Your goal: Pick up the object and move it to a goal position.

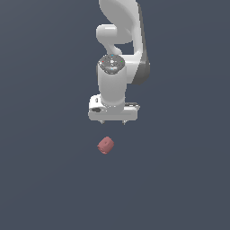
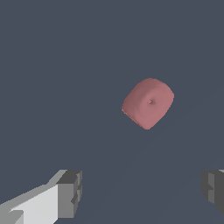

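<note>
The object is a small dull-red blocky chunk lying on the dark grey-blue ground, just in front of and below the white arm in the exterior view. In the wrist view the object shows a dark dimple on its face. My gripper hangs above and slightly behind it, apart from it. In the wrist view the gripper is open and empty, with its two grey fingertips set wide apart. The object lies ahead of the gap between them, not inside it.
Only the flat dark grey-blue ground surrounds the object and the arm. The white arm's body rises above the gripper in the exterior view.
</note>
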`<control>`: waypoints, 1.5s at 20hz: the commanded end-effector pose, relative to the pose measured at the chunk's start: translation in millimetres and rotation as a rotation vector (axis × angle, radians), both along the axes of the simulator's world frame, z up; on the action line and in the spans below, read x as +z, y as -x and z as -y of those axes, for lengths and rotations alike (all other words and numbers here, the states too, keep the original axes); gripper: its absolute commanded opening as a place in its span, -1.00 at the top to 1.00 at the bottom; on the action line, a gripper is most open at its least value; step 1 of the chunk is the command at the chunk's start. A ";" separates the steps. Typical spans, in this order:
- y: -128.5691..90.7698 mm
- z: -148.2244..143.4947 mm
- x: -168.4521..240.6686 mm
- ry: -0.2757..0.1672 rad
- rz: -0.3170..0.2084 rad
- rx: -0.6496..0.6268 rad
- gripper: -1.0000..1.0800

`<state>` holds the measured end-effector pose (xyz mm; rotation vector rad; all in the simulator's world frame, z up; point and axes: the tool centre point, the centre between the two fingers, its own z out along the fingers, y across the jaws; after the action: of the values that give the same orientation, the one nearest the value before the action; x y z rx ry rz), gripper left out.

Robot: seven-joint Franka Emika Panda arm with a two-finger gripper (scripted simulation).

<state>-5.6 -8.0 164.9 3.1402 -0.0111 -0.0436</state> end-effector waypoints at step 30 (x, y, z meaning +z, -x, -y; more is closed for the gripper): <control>-29.6 -2.5 -9.0 -0.015 0.031 -0.201 -0.92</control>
<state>21.4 -2.4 160.5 3.1471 -0.2646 0.0076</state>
